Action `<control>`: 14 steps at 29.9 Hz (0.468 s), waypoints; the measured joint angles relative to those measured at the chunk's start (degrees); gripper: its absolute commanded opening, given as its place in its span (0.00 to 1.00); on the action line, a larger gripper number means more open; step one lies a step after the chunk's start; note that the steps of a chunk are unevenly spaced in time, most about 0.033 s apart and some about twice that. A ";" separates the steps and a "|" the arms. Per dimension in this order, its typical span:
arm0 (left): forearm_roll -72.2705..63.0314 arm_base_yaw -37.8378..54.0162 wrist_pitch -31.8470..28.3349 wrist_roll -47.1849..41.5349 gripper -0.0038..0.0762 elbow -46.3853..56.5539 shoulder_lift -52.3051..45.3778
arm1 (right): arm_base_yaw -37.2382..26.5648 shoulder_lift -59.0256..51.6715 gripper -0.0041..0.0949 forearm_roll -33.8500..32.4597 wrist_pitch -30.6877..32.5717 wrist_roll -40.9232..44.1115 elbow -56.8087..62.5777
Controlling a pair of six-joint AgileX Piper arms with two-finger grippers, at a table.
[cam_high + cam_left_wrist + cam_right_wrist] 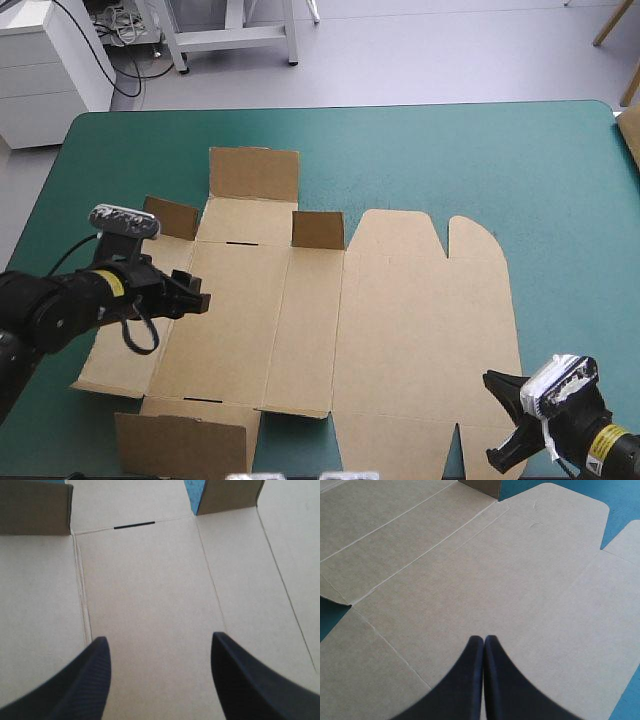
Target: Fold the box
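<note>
Two small flaps (318, 230) upright on flat box (420, 330).

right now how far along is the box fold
Barely started. Done: the box lies spread flat on the teal-green cover, and only two small far-side flaps and the larger end flaps are raised. In hand: the left gripper hovers open over the left panels, holding nothing. The right gripper is shut over the near right part. Left: raising and tucking all the walls.
</note>
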 measured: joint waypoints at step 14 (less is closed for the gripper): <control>-3.87 18.37 11.32 5.83 0.58 -10.76 21.78 | 0.00 0.00 0.03 0.00 0.00 0.12 0.00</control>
